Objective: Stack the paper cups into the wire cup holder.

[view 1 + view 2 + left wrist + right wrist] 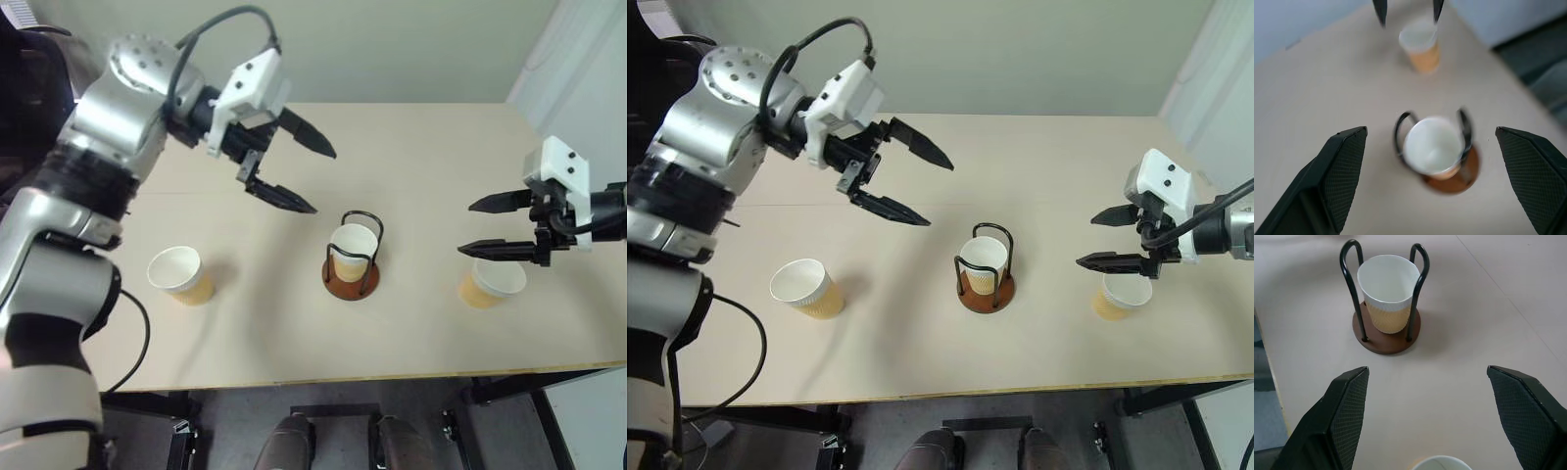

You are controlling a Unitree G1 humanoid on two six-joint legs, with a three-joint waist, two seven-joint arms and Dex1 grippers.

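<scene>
Left gripper (pixel 294 166): jaws wide, empty, raised above bench (pixel 411 157) behind wire cup holder (pixel 352 257). Right gripper (pixel 490 225): jaws wide, empty, poised just above right cup (pixel 490 283). One cup (pixel 351 252) seated in holder, mid-bench. Left cup (pixel 180 275) standing loose. Judged: one stacked, two remaining.

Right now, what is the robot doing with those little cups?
It is stacking paper cups into a wire cup holder in the middle of the table. One cup already sits inside the holder. The left gripper hangs open above the table behind the holder, holding nothing. The right gripper is open too, just above a second cup on the robot's right. A third cup stands by itself on the robot's left.
</scene>
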